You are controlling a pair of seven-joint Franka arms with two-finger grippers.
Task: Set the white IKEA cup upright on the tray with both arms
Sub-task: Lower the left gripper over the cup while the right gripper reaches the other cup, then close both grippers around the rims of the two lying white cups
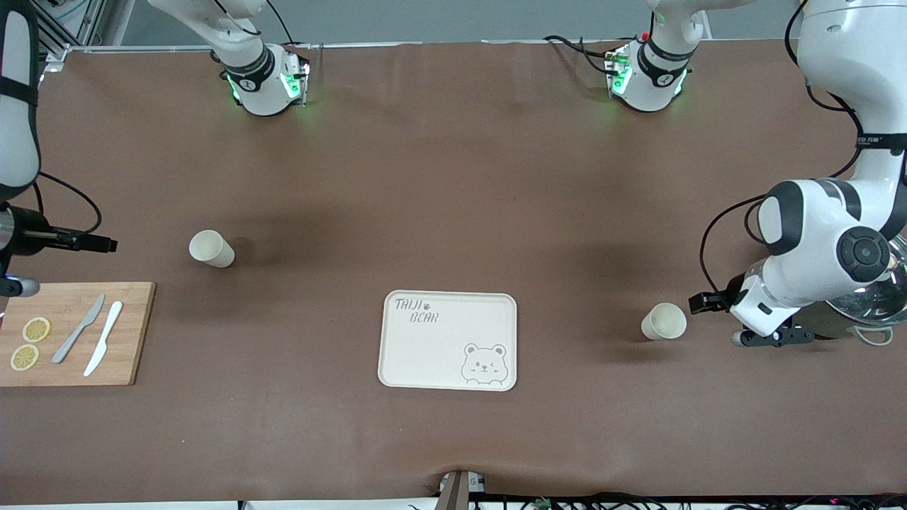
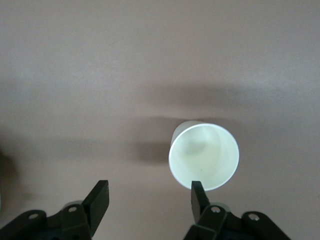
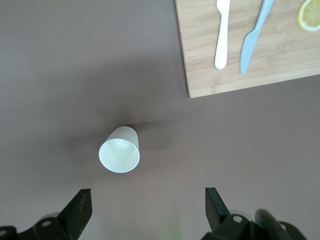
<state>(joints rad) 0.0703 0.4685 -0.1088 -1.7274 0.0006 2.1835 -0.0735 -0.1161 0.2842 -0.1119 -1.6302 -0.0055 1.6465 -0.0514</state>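
Observation:
Two white cups stand upright on the brown table. One cup [image 1: 664,321] stands toward the left arm's end and shows in the left wrist view [image 2: 204,156]. The other cup [image 1: 211,248] stands toward the right arm's end and shows in the right wrist view [image 3: 119,150]. The cream tray [image 1: 448,340] with the bear drawing lies between them, nearer the front camera, with nothing on it. My left gripper [image 1: 772,337] [image 2: 148,195] is open and empty, beside its cup. My right gripper [image 3: 146,202] is open and empty above the table near the other cup, at the left edge of the front view.
A bamboo cutting board [image 1: 78,333] [image 3: 240,45] with two knives and lemon slices lies at the right arm's end. A metal pot [image 1: 875,301] sits at the left arm's end, partly under the left arm.

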